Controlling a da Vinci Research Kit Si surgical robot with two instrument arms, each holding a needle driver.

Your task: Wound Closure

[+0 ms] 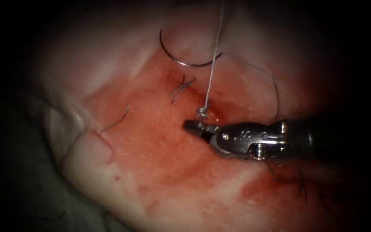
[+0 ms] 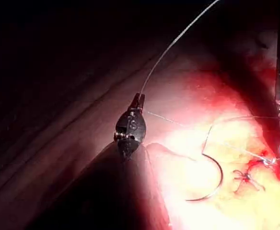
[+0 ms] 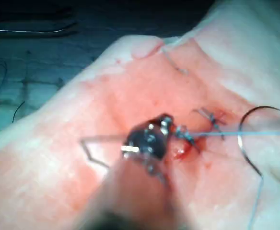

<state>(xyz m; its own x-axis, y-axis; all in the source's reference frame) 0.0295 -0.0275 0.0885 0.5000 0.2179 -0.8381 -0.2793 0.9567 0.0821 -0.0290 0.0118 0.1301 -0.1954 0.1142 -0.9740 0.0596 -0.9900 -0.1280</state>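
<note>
Needle (image 1: 181, 58) — lying free on tissue (image 1: 151, 172) above the cut, not in tissue, held by neither tool; finished knot w/ cut ends (image 1: 182, 88) just below it. R tool (image 1: 196, 127) — jaws closed on thread (image 1: 211, 73) at a knot by the red fluid (image 1: 213, 112), strand taut upward. L tool (image 2: 137, 100) — jaws closed on same thread, off the tissue.

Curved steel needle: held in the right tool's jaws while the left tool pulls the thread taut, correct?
Not quite. The curved steel needle lies loose on the tissue, in neither tool. The endoscope view shows the right tool at the knot. The left tool does hold the taut thread.
</note>
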